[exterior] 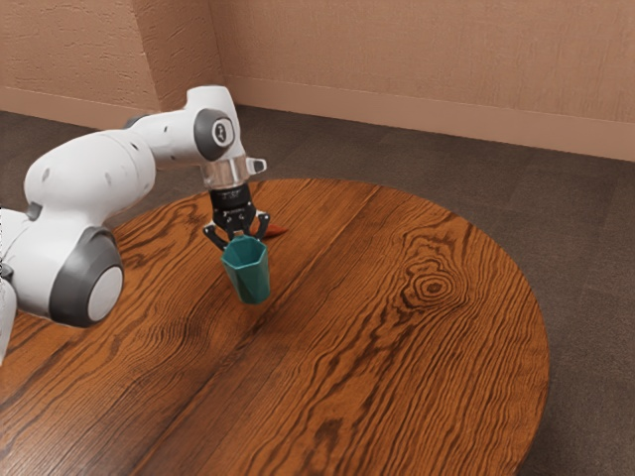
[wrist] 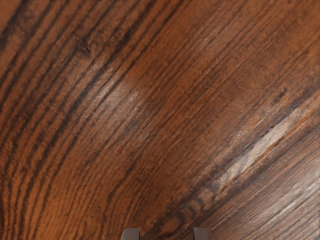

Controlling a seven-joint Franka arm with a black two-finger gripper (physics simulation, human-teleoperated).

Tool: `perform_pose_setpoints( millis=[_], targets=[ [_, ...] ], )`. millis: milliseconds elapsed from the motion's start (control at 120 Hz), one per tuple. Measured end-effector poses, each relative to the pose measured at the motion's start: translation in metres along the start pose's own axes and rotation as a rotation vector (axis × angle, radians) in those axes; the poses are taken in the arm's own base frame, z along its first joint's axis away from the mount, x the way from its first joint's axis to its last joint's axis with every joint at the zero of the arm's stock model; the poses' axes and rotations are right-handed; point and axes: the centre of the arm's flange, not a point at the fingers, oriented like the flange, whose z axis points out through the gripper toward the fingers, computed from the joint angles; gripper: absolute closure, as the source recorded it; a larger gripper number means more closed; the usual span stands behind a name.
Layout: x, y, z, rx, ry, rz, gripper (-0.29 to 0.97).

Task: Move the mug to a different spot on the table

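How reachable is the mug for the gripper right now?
Likely yes: the gripper hangs open right by the mug, nothing between them. The wrist view has bare table between the fingertips, so no grip yet.

**Teal mug right under the hand**

The mug [exterior: 247,273] is teal with faceted sides, its open mouth facing up. It sits directly below the hand [exterior: 236,236], rim close against it, and leans slightly. Whether its base touches the bench [exterior: 397,327] is unclear.
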Motion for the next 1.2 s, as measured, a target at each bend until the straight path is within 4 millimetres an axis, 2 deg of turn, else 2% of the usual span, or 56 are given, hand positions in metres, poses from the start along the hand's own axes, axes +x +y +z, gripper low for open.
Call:
perform_pose_setpoints(
  millis=[175,300,550,700,892,1200],
  targets=[
    [0.011,0.004,0.023,-0.013,-0.015,-0.018,0.71],
    [0.019,0.0,0.036,-0.01,-0.026,-0.038,0.71],
    [0.027,-0.007,0.052,0.004,-0.046,-0.064,0.71],
    [0.028,-0.008,0.055,0.008,-0.048,-0.069,0.71],
    [0.029,-0.006,0.055,-0.002,-0.043,-0.076,0.53],
    [0.03,-0.006,0.056,-0.007,-0.035,-0.089,0.18]
  ],
)
